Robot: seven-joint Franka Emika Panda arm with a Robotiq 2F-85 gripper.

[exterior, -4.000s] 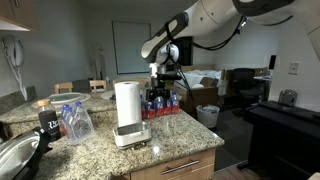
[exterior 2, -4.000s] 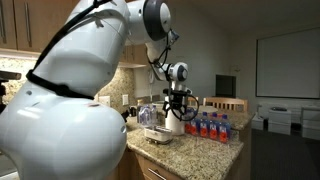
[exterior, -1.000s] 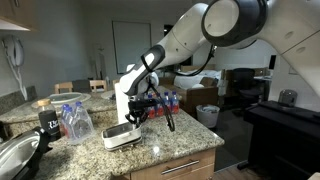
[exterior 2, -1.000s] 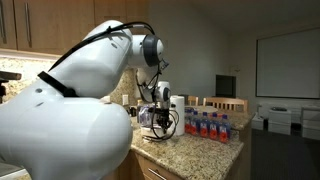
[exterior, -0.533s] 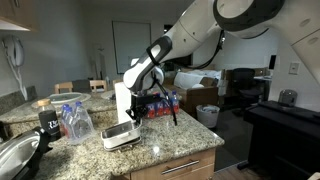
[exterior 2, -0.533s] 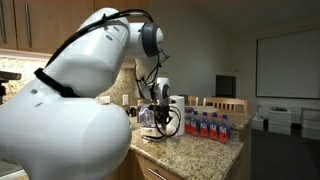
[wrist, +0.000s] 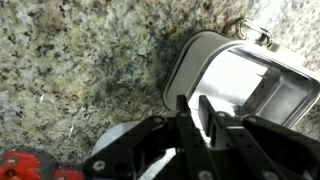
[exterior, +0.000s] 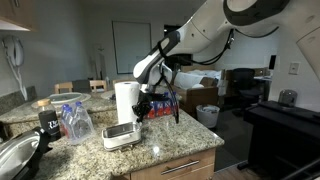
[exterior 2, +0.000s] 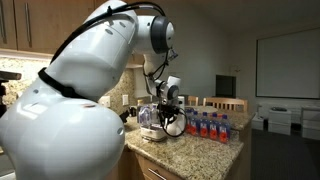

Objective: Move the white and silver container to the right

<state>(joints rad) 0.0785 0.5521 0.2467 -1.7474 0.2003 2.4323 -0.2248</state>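
Observation:
The white and silver container lies flat on the granite counter, just in front of a tall white paper towel roll. In the wrist view the container fills the upper right, shiny silver inside with a pale rim. My gripper hangs at the container's right end, close over its rim. Its two dark fingers stand almost together with only a thin slit between them, and the gripper has nothing I can make out in it. Whether the tips touch the rim I cannot tell.
A pack of red and blue bottles stands just behind the gripper, also seen as a pack of bottles along the counter. Clear plastic bottles and a black mug stand to the container's left. A metal basin sits at the near left corner.
My gripper has moved down and to the left, from by the bottles to the container's right end, covering part of the paper towel roll. The container has shifted a little to the left.

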